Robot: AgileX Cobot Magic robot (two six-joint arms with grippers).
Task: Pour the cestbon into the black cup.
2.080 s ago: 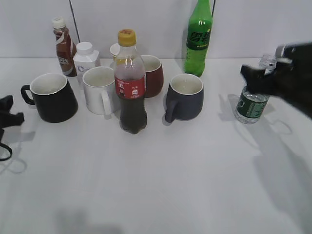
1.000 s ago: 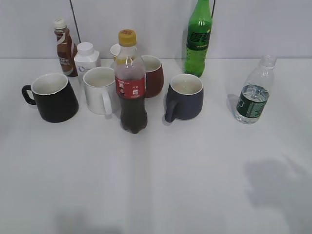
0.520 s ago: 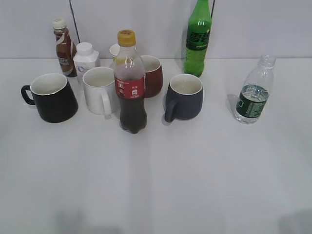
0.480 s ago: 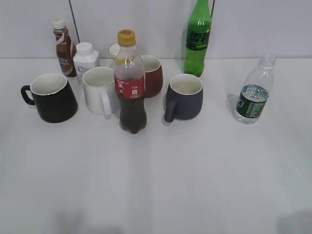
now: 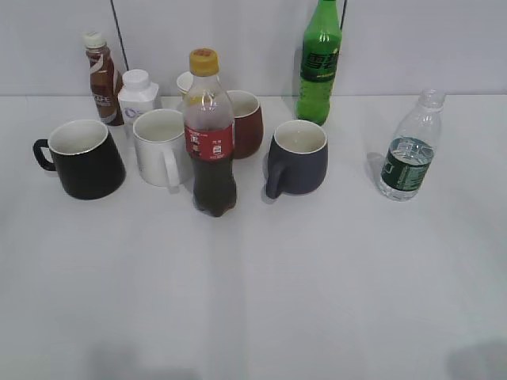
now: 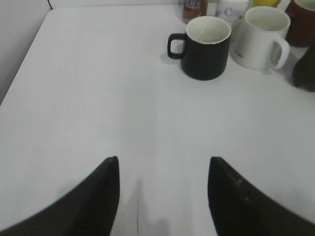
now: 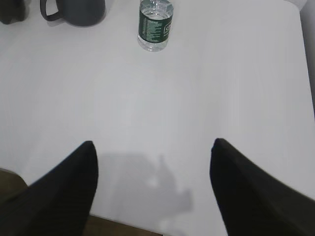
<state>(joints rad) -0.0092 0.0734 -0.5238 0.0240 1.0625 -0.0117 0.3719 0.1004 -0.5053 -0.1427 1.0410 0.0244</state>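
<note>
You are looking at a plain test bench, more lab than kitchen: a bare white desk (image 5: 253,301) against blank pale wall panels (image 5: 412,39), with drink bottles and mugs lined up like samples, such as a cola bottle (image 5: 210,134) and a white mug (image 5: 158,146).

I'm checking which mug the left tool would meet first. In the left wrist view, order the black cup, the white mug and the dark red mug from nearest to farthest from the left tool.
Measured from the left tool, low in the frame:
1. The black cup, ahead, just right of centre.
2. The white mug, further right, beside the black cup.
3. The dark red mug, cut off at the top right corner.
</note>
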